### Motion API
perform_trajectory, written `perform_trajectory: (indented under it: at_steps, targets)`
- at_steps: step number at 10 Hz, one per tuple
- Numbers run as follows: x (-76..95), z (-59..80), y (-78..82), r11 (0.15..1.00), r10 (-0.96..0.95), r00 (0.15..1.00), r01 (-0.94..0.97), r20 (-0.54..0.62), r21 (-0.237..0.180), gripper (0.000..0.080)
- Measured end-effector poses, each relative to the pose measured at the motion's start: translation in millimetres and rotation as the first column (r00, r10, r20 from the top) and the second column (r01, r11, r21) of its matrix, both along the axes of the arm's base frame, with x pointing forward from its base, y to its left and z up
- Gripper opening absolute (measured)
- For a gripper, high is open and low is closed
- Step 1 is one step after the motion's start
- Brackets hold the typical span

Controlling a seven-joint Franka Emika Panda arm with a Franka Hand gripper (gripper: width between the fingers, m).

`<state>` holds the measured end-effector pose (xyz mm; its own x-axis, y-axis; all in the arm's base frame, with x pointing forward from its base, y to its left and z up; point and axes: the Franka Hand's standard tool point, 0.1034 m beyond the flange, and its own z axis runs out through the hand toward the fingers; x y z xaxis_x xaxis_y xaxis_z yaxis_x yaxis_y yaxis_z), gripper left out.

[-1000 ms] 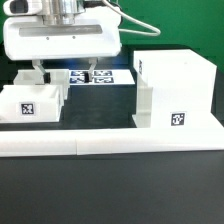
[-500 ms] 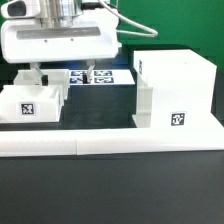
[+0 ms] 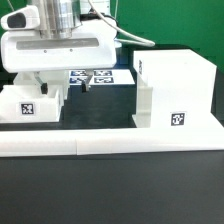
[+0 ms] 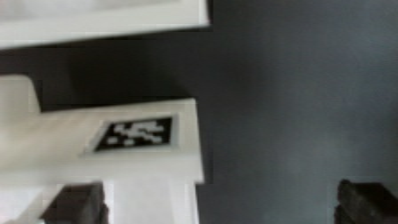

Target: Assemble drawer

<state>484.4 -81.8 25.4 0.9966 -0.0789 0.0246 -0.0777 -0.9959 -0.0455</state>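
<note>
White drawer box (image 3: 28, 104) sits on the worktop (image 3: 100, 108), exterior view's left, apart from the big casing (image 3: 176, 88). Jaws, spread wide, have dropped closer to it since last reading; grasp likely next.

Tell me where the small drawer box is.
The small drawer box sits at the exterior view's left, by the front rail; the large cabinet stands at that view's right.

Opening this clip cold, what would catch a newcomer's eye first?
The large white box with a black tag fills the exterior view's right. On that view's left, the arm's bulky white gripper hangs open over a smaller tagged box. Behind them lies the marker board.
</note>
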Motion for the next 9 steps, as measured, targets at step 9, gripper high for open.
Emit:
perform_trajectory:
  at_steps: [9]
  targets:
    - [-5.0,-20.7,-3.5,0.997,0.077,0.997,-0.078,-0.015,-0.011,0.0649]
